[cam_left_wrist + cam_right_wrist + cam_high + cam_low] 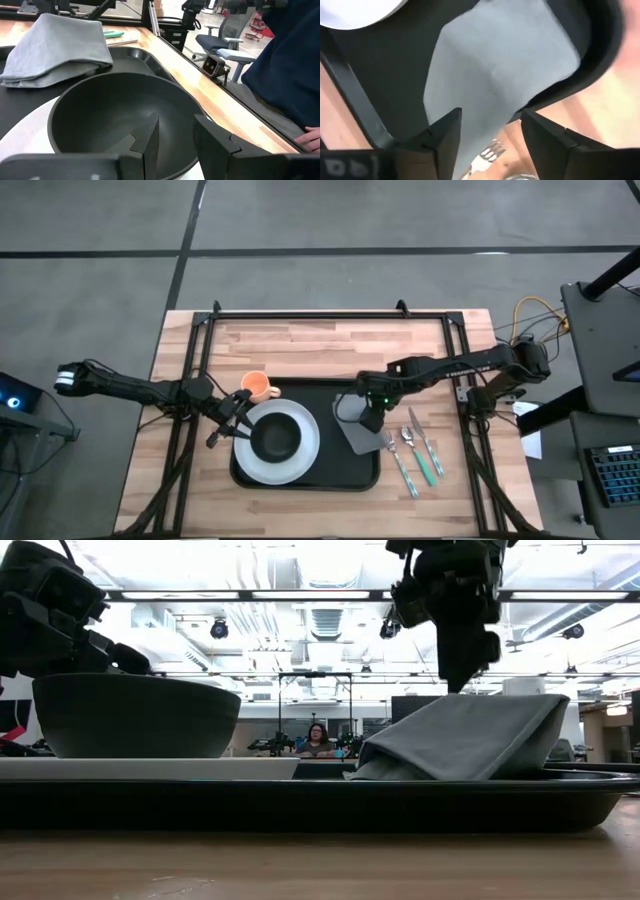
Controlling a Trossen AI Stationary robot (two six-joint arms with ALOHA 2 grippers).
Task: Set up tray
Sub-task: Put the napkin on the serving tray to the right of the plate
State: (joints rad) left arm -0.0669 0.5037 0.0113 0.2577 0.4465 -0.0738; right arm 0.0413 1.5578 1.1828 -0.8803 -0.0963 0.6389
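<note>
Table (320, 345): a light wooden top with a black frame along its edges; both arms reach in over it.
Tray (340, 476): black, flat on the middle of the table, nearer the front edge; it carries the plate, the bowl, the cup and most of the napkin.
Plate (300, 465): round and white, on the left half of the tray.
Bowl (276, 440): dark, standing upright on the plate; in the left wrist view its hollow (115, 115) fills the space just ahead of the fingers.
Napkin (358, 432): grey folded cloth on the right end of the tray, one corner hanging over the rim onto the wood; in the low view it sits as a raised fold (470, 735).
Cup (257, 387): orange, in the tray's far left corner.
Cutlery (420, 455): a fork, a spoon and green-handled pieces lying on the wood just right of the tray.
Left gripper (236, 427): at the left edge of the bowl, fingers partly apart, holding nothing that can be seen.
Right gripper (372, 420): above the napkin, fingers (445, 135) spread apart with the cloth below them, not pinched.
Person (318, 740): seated far back in the room behind the table.
</note>
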